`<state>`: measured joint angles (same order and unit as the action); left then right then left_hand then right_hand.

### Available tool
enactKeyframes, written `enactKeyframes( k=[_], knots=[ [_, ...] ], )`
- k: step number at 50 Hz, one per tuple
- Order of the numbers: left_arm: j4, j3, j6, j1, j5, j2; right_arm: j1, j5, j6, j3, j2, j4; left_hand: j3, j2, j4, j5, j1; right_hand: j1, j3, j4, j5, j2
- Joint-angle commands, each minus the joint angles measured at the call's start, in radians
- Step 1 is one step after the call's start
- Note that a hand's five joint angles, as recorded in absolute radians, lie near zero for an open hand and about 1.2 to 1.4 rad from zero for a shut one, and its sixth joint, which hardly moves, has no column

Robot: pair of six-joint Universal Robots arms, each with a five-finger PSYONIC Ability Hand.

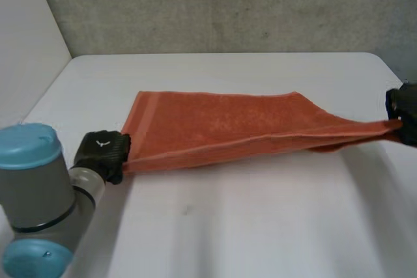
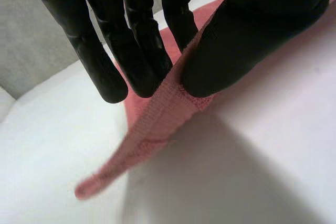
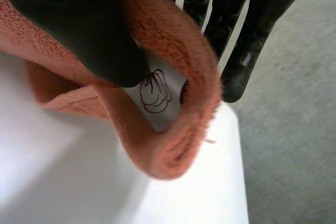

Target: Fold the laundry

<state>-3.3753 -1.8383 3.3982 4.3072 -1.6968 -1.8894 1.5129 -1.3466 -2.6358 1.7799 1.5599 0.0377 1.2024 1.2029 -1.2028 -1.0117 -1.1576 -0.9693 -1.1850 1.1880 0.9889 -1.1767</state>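
Note:
An orange towel [image 1: 221, 128] is folded lengthwise and stretched low over the white table [image 1: 247, 226] between my two hands. My left hand [image 1: 101, 153] is at the towel's near left corner. In the left wrist view its thumb [image 2: 252, 35] and fingers [image 2: 142, 56] pinch the towel's hem [image 2: 157, 124]. My right hand [image 1: 405, 112] holds the towel's right end at the table's right edge, lifted a little. In the right wrist view its thumb [image 3: 79, 30] presses into the bunched towel [image 3: 178, 61] against the fingers [image 3: 236, 61]. A white label [image 3: 155, 92] with a drawn mark shows inside the fold.
A grey wall [image 1: 228, 4] stands behind the table. The table's right edge [image 3: 239, 171] lies just beside my right hand, with grey floor [image 3: 294, 145] beyond it. Bare table surface spreads in front of the towel.

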Motion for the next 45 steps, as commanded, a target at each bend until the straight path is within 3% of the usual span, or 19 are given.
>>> enactKeyframes(
  k=[1,7,12,14,17,21,23,26,29,30,32,33,34,35,37,39,45],
  knots=[
    [0.138,-0.041,0.174,0.013,0.0,0.224,0.0,0.02,0.204,-0.042,0.002,0.258,0.194,0.193,-0.193,-0.21,-0.239,-0.427,-0.211,0.208,0.233,-0.22],
    [0.305,-0.039,0.272,0.019,0.017,0.383,-0.002,0.024,0.419,-0.048,0.006,0.529,0.194,0.193,-0.193,-0.21,-0.239,-0.427,-0.211,0.208,0.233,-0.22],
    [0.349,-0.045,0.32,0.029,0.02,0.372,0.004,0.027,0.496,-0.045,-0.007,0.567,0.194,0.193,-0.193,-0.21,-0.239,-0.427,-0.211,0.208,0.233,-0.22],
    [0.338,-0.041,0.325,0.032,0.023,0.329,0.01,0.026,0.497,-0.039,-0.023,0.544,0.194,0.193,-0.193,-0.21,-0.239,-0.427,-0.211,0.208,0.233,-0.22],
    [0.298,0.022,0.329,0.049,0.022,0.123,0.015,-0.008,0.504,-0.063,-0.186,0.483,0.194,0.193,-0.193,-0.21,-0.239,-0.427,-0.211,0.208,0.233,-0.22],
    [0.283,0.114,0.331,0.051,0.019,0.01,0.066,-0.057,0.501,-0.137,-0.282,0.455,0.194,0.193,-0.193,-0.21,-0.239,-0.427,-0.211,0.208,0.233,-0.22],
    [0.268,0.254,0.331,0.046,0.017,-0.075,0.157,-0.147,0.493,-0.271,-0.343,0.417,0.194,0.193,-0.193,-0.21,-0.239,-0.427,-0.211,0.208,0.233,-0.22],
    [0.258,0.346,0.331,0.046,0.016,-0.103,0.197,-0.206,0.49,-0.366,-0.371,0.387,0.194,0.193,-0.193,-0.21,-0.239,-0.427,-0.211,0.208,0.233,-0.22],
    [0.179,0.636,0.325,0.043,0.017,-0.135,0.262,-0.334,0.436,-0.716,-0.412,0.25,0.194,0.193,-0.193,-0.21,-0.239,-0.427,-0.211,0.208,0.233,-0.22],
    [0.178,0.637,0.325,0.043,0.017,-0.135,0.262,-0.335,0.436,-0.717,-0.412,0.249,0.194,0.193,-0.193,-0.21,-0.239,-0.427,-0.211,0.208,0.233,-0.22],
    [0.002,0.796,0.322,0.045,0.011,-0.125,0.27,-0.341,0.346,-0.924,-0.406,0.117,0.194,0.193,-0.193,-0.21,-0.239,-0.427,-0.211,0.208,0.233,-0.22],
    [0.001,0.797,0.322,0.045,0.011,-0.125,0.27,-0.341,0.346,-0.925,-0.406,0.116,0.194,0.193,-0.193,-0.21,-0.239,-0.427,-0.211,0.208,0.233,-0.22],
    [-0.113,0.836,0.319,0.039,0.006,-0.105,0.271,-0.339,0.285,-0.974,-0.4,0.032,0.194,0.193,-0.193,-0.21,-0.239,-0.427,-0.211,0.208,0.233,-0.22],
    [-0.115,0.837,0.319,0.039,0.006,-0.105,0.271,-0.339,0.284,-0.975,-0.4,0.031,0.194,0.193,-0.193,-0.21,-0.239,-0.427,-0.211,0.208,0.233,-0.22],
    [-0.298,0.858,0.32,0.039,-0.01,-0.036,0.277,-0.332,0.179,-0.967,-0.356,-0.143,0.194,0.193,-0.193,-0.21,-0.239,-0.427,-0.211,0.208,0.233,-0.22],
    [-0.343,0.858,0.32,0.037,-0.026,-0.018,0.277,-0.33,0.154,-0.932,-0.307,-0.201,0.194,0.193,-0.193,-0.21,-0.239,-0.427,-0.211,0.208,0.233,-0.22],
    [-0.271,0.803,0.302,0.029,-0.043,-0.016,0.27,-0.255,0.152,-0.705,-0.176,-0.222,0.194,0.193,-0.193,-0.21,-0.239,-0.427,-0.211,0.208,0.233,-0.22]
  ],
)
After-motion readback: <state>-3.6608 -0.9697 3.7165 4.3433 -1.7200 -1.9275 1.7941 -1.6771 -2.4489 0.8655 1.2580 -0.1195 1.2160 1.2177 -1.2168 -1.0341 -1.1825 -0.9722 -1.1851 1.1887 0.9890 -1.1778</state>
